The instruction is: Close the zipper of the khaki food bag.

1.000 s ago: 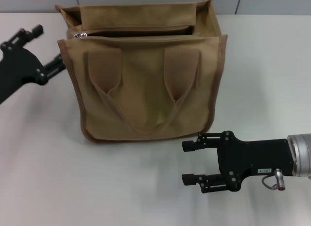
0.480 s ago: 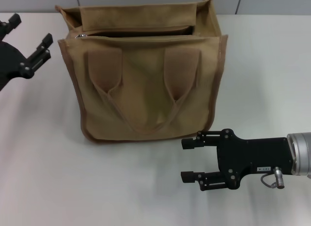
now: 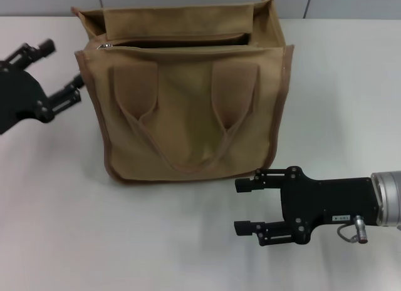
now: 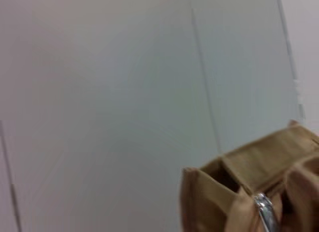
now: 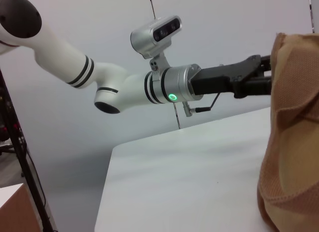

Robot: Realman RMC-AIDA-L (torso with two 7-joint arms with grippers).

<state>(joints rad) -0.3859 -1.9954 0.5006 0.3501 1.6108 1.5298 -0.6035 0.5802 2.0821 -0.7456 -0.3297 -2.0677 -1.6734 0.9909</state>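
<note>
The left claw (image 3: 55,71) is hovering wide open at the frame's left edge, just beside the bag (image 3: 188,103), holding nothing. The right claw (image 3: 245,207) is sitting open and empty at lower right, below the bag.

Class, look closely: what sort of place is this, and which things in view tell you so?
Probably a robotics lab or test bench: a bare white table, plain grey wall panels, and two robot arms, left gripper and right gripper, flanking a single khaki food bag.

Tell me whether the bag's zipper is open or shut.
Open: the zipper shows a dark gap across the khaki food bag, pull tab at its left end.
</note>
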